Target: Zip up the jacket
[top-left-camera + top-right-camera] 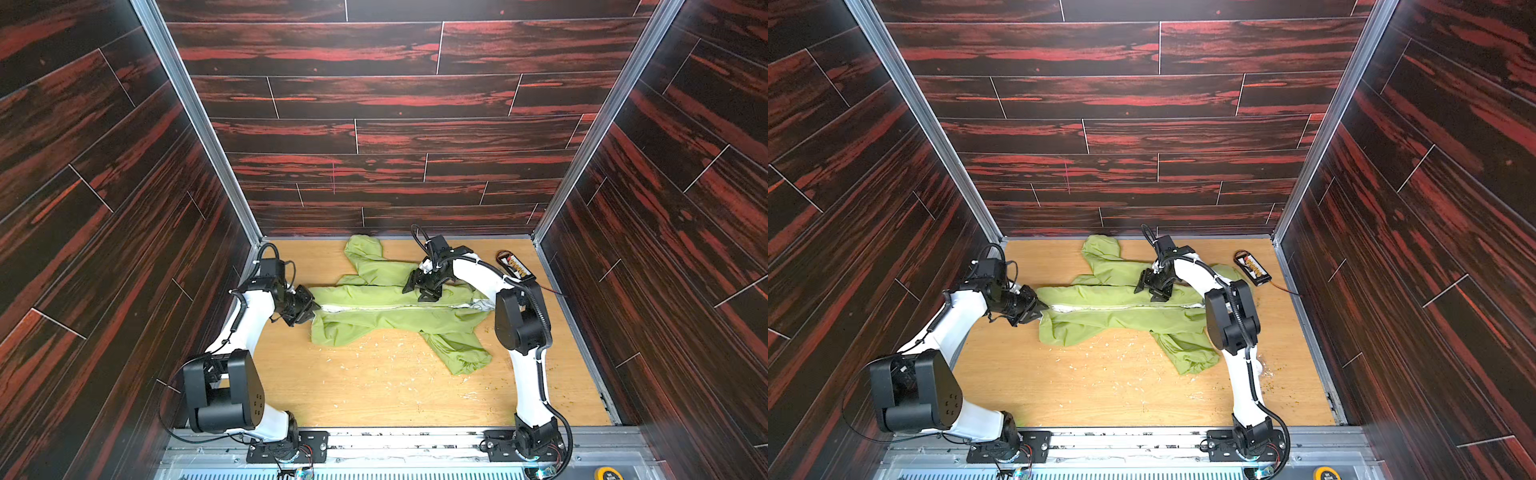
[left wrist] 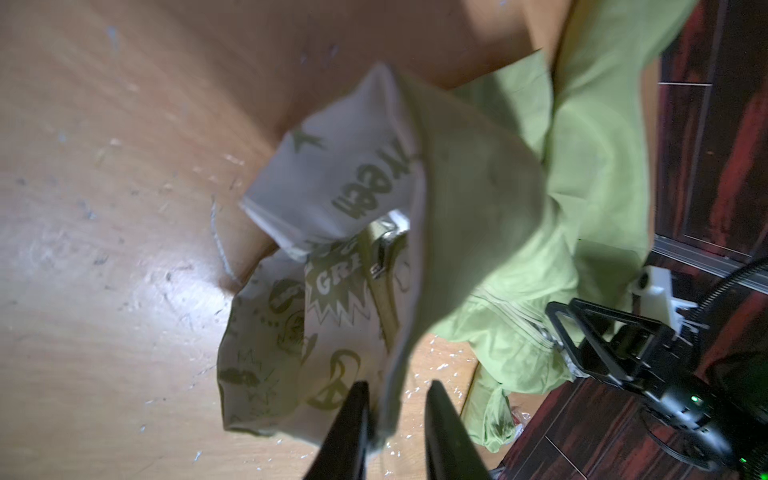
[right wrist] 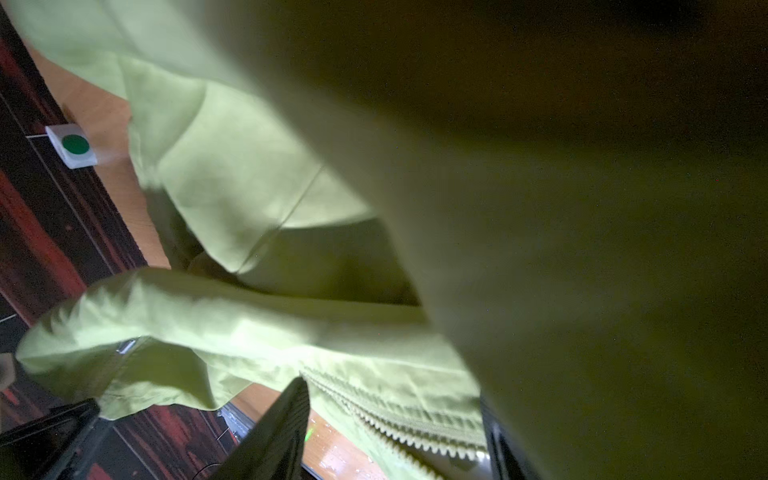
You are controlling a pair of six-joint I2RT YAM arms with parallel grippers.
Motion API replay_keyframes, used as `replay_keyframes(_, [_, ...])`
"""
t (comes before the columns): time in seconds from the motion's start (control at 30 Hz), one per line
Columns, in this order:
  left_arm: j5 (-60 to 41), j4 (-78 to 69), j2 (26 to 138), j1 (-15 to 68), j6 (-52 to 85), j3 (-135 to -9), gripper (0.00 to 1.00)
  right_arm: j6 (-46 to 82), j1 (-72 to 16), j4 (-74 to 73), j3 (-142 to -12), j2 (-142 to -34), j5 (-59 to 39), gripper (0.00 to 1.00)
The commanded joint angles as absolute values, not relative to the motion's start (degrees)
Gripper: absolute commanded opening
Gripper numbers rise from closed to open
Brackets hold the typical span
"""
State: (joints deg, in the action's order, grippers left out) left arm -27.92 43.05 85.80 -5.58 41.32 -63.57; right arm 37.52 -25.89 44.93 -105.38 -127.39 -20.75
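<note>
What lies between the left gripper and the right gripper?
Only the jacket: its green front panel, along the pale zipper, fills the stretch from the left gripper to the right gripper. Both top views show this.

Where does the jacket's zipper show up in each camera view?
Both top views: the zipper runs as a pale line, left to right, across the jacket.
Left wrist: the zipper lies amid the printed lining.
Right wrist: the zipper shows as teeth edging the green cloth.
Shared landmark: the tan tabletop.
</note>
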Motion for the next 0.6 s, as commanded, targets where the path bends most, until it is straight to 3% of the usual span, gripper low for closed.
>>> replay_keyframes(0.0, [-25.1,43.8,84.1,-3.8,40.6,-62.0,0.29,37.8,-25.8,45.8,-106.3,-129.8,-21.8,0.68])
replay_keyframes(0.33, [-15.1,42.9,81.8,-2.8,43.1,-57.7,0.29,37.9,-25.3,45.2,-105.3,-129.0,-22.5,0.67])
replay_keyframes(0.57, [-16.4,32.5,81.4,-2.8,46.2,-55.0,0.29,38.2,-25.2,44.6,-104.4,-128.2,-23.0,0.66])
